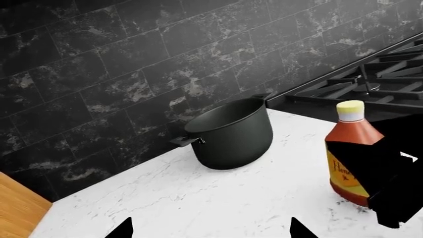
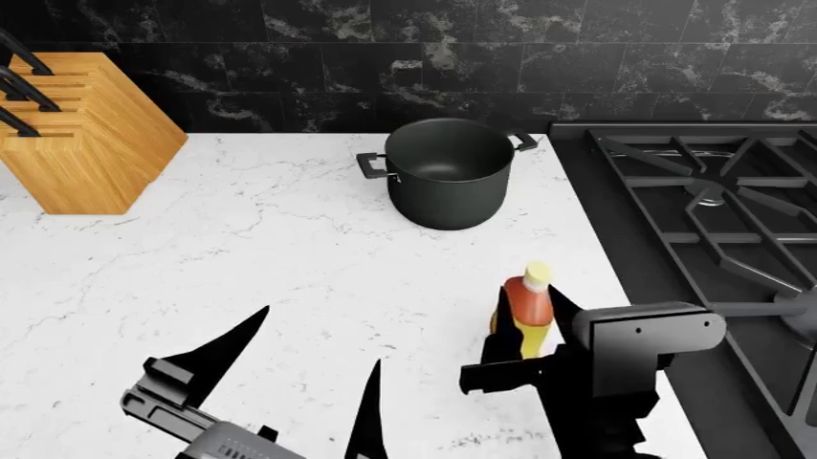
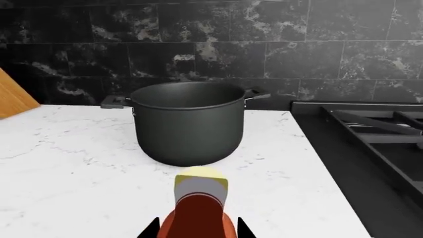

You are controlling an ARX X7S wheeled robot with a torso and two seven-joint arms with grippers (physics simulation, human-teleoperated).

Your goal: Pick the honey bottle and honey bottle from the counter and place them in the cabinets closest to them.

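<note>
One honey bottle (image 2: 529,308) stands upright on the white marble counter (image 2: 255,249), near the stove edge. It has an amber body, a reddish shoulder and a pale yellow cap. My right gripper (image 2: 527,323) holds it, one black finger on each side of its body. In the right wrist view the honey bottle (image 3: 198,208) fills the space between the right gripper (image 3: 198,225) tips. The left wrist view shows the honey bottle (image 1: 353,148) partly covered by a right finger (image 1: 390,183). My left gripper (image 2: 320,339) hangs open over bare counter to the bottle's left, nothing in it (image 1: 211,228). No cabinets are in view.
A black pot (image 2: 450,172) with side handles stands behind the bottle near the dark tiled wall. A wooden knife block (image 2: 83,134) sits at the back left. The gas stove's black grates (image 2: 715,210) border the counter on the right.
</note>
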